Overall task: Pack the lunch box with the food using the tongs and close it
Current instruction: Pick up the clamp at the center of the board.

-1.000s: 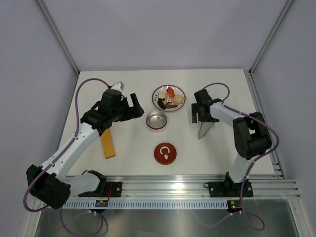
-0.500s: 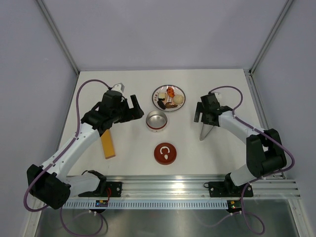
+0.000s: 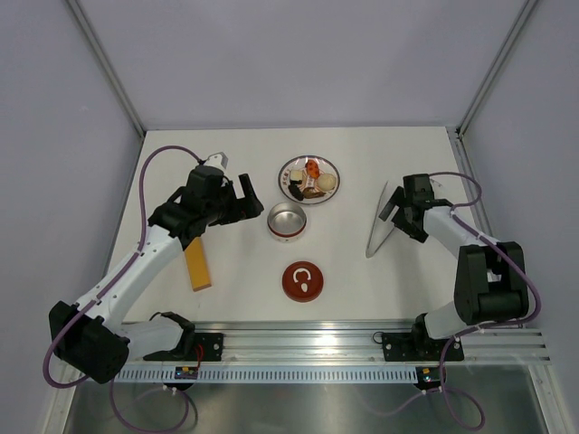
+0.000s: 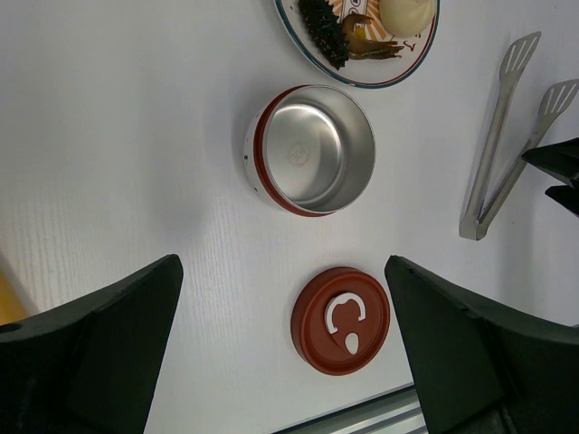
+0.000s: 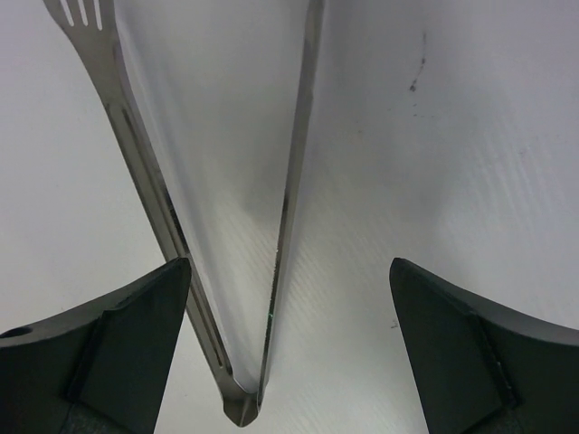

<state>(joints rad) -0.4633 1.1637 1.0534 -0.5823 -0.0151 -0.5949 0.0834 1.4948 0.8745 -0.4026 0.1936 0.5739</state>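
Note:
The lunch box [image 3: 287,221] is a round steel tin, empty and open [image 4: 312,149]. Its dark-red lid [image 3: 304,281] lies flat nearer the arms [image 4: 341,319]. The food [image 3: 317,179] sits on a white patterned plate [image 3: 283,172] beyond the tin [image 4: 323,27]. The tongs [image 3: 378,226] lie flat on the table at the right [image 4: 498,154]. My right gripper [image 3: 394,213] hangs open over them; both thin arms and the hinge end [image 5: 240,407] lie between its fingers [image 5: 289,267], untouched. My left gripper [image 3: 251,194] is open above the table left of the tin [image 4: 282,267].
A flat yellow-orange bar [image 3: 197,264] lies under the left arm. An aluminium rail [image 3: 362,339] runs along the near edge. Grey walls close off the left, back and right of the white table [image 3: 226,154].
The right arm has swung outward to the right, carrying its open gripper along above the tongs. The tongs and the left arm have not moved.

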